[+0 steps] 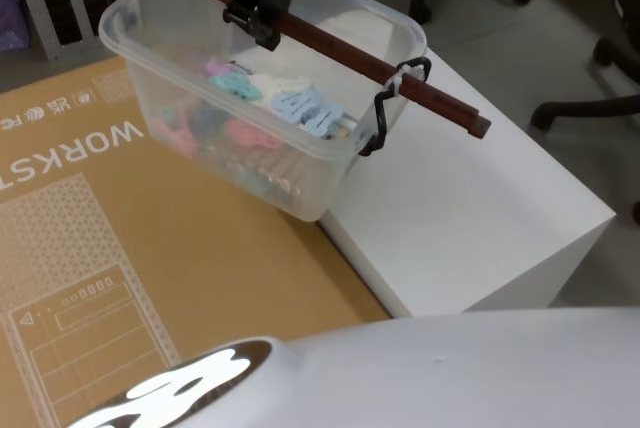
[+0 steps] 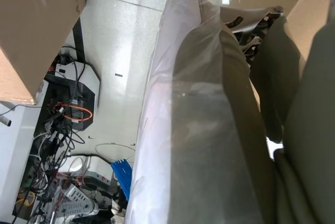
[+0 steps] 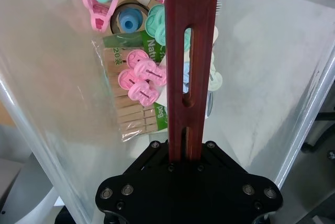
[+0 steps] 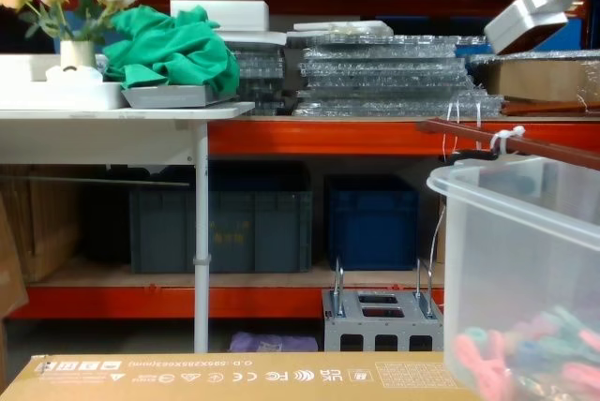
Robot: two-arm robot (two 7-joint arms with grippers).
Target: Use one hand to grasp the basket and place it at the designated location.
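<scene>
The right gripper (image 1: 258, 26) comes down from the far side, clenched around the middle of the red-brown handle bar (image 1: 345, 51). The basket (image 1: 165, 73) hangs tilted below it, over the edge where the cardboard box (image 1: 120, 248) meets the white table (image 1: 470, 218).

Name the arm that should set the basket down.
Right: its gripper is shut on the middle of the handle, holding the basket, so no regrasp is needed.

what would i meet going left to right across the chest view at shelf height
flowers in a white vase → green cloth → stacked clear plastic trays → basket, hanging by its handle bar from the right end effector
</scene>
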